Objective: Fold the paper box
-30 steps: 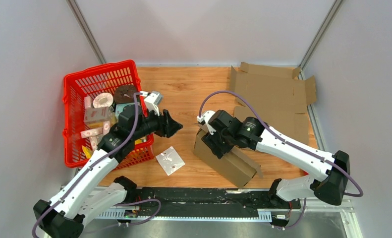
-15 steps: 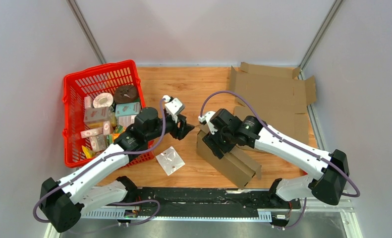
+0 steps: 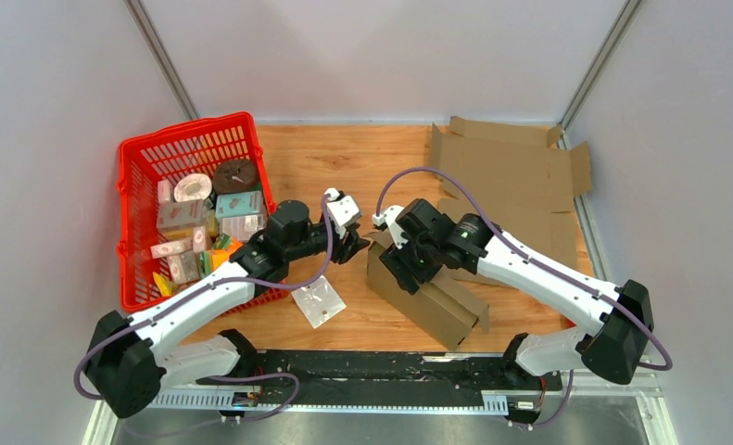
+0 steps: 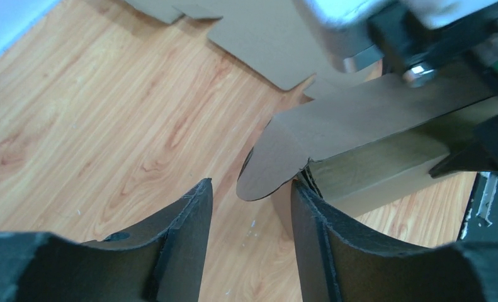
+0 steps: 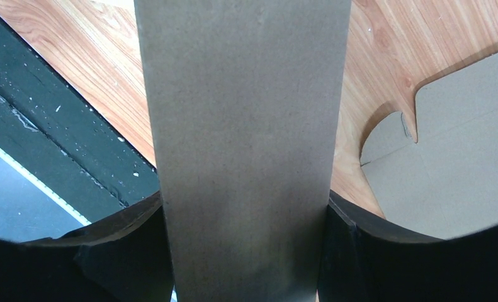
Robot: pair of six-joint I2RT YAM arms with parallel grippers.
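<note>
The right gripper [image 3: 405,269] is clamping a cardboard panel of the paper box [image 3: 436,311], which is sitting right of the worktop's [image 3: 344,167] middle, toward its near edge. The left gripper [image 4: 249,189] is hanging released beside the box, its fingers [image 4: 189,214] spread, with the box's rounded flap [image 4: 277,151] just in front of them.

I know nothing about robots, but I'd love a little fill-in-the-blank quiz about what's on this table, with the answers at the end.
The plastic basket on the left, full of small goods, is coloured ____. The right tool grips the half-folded brown cardboard box, while the left tool faces its rounded flap with jaws ____. A flat cardboard sheet lies at the far ____ corner of the wooden table.
Missing words: red; open; right.
</note>
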